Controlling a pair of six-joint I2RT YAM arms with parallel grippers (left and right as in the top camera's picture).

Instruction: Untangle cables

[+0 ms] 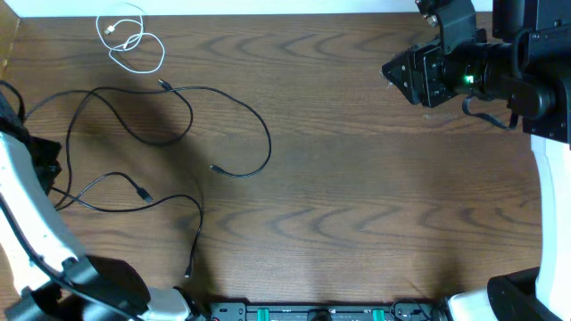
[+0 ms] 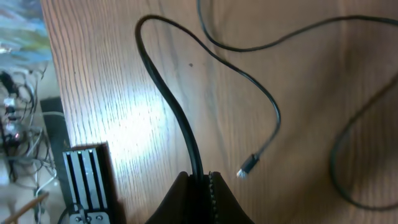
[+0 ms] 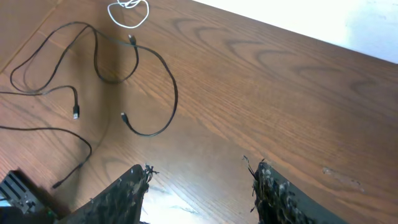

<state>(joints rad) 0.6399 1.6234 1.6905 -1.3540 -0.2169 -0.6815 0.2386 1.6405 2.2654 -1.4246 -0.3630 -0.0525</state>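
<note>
Wood-grain counter (image 1: 375, 196) holds the cables (image 1: 268, 143) in the overhead frame's left half, white cable (image 1: 134, 40) upper left, and the left fingers (image 2: 177, 202), the nearer, are clenched on a black cable (image 2: 176, 112) running up-frame from them, while the right fingers (image 3: 121, 196) gape, well apart.

No text, label, brand, number or sign is showing legibly in any of the three views.
</note>
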